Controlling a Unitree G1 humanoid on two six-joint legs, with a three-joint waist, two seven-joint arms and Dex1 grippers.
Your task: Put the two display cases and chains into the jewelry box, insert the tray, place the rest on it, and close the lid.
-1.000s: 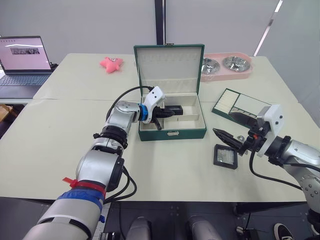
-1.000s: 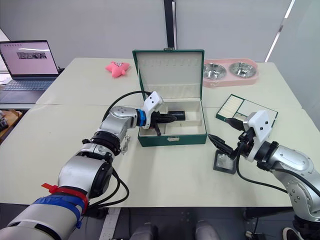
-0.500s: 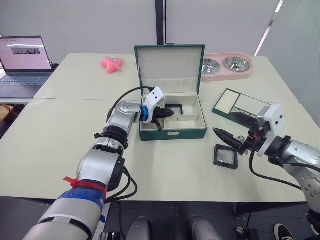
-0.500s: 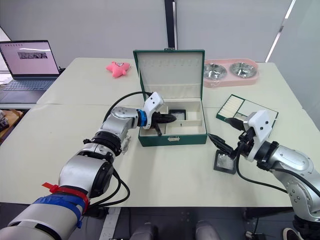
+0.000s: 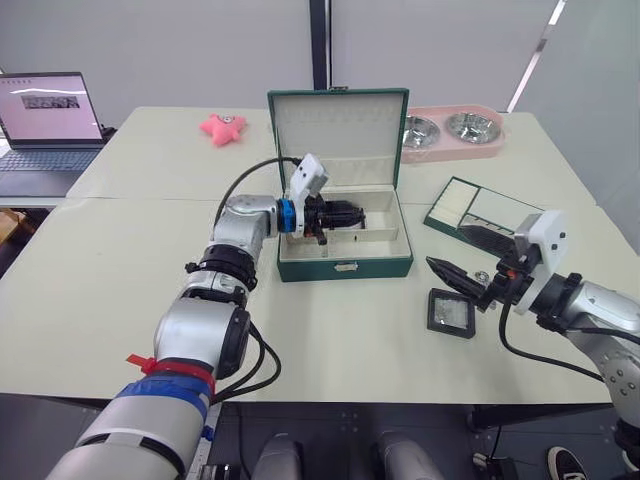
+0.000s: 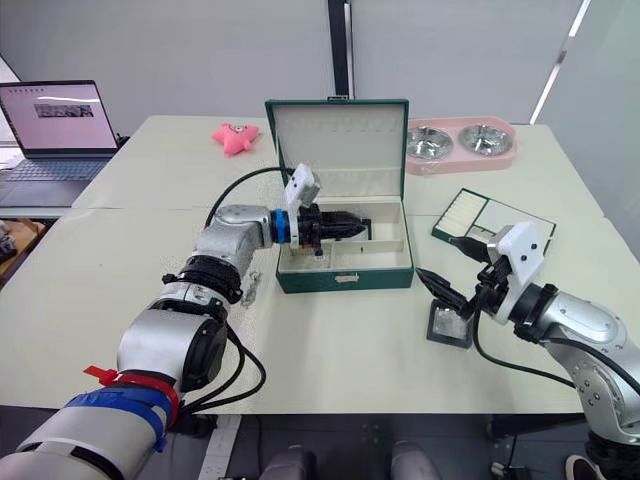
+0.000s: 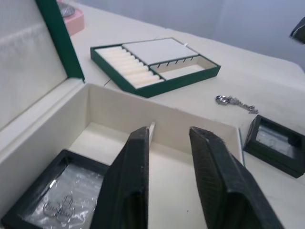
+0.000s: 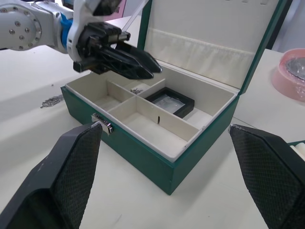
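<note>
We are partway: one display case (image 8: 170,102) is lying in the jewelry box (image 5: 345,265); the other (image 5: 450,312), chains and tray (image 5: 480,210) are waiting on the counter (image 5: 100,260). Left pincer (image 7: 167,143) slightly spread, empty; right pincer (image 5: 458,258) gaping wide.

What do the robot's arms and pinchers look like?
The arms are shiny silver metal with round joints and black cables looping alongside. The left arm has a blue ring at its wrist and red and blue bands higher up. Each wrist carries a white block. The left gripper and right gripper each have two black pointed fingers with bumpy pads.
</note>
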